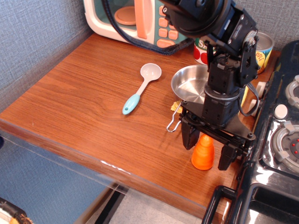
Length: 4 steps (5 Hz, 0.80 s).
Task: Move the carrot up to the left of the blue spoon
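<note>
The carrot (202,155) is a small bright orange ridged cone standing upright near the table's front right. My gripper (206,149) is open and hangs right over it, one finger (188,136) on its left and the other on its right, not closed on it. The carrot's tip is partly hidden behind the gripper body. The blue spoon (141,87) lies in the middle of the table, its pale bowl pointing back and its light blue handle toward the front left.
A steel pan (191,83) with a wire handle sits just behind the gripper. Two cans (264,49) stand at the back right, a toy microwave (135,18) at the back. A black toy stove (280,140) borders the right edge.
</note>
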{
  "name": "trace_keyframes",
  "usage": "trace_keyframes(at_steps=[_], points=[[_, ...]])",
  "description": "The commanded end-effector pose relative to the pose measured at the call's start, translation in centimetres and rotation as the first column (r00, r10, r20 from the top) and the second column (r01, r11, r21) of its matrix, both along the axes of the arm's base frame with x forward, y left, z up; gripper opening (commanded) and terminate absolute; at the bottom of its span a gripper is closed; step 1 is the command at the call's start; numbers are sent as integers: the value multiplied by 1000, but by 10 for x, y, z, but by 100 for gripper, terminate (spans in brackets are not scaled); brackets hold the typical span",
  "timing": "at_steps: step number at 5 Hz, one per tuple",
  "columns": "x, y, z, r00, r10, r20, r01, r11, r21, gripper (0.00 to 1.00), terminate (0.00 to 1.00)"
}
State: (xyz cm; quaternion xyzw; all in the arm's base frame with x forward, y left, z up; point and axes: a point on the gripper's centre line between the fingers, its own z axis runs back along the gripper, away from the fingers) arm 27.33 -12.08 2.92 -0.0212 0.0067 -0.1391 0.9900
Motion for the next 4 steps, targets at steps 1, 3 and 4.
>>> trace_keyframes(at_steps=[1, 3, 4], points=[[1, 2, 12, 999, 15, 39, -15, 1000, -5, 0, 0], [7, 12, 35, 996, 28, 84, -25, 999, -47, 0, 0], [19, 38, 63, 982, 119, 144, -109, 991, -77, 0, 0]])
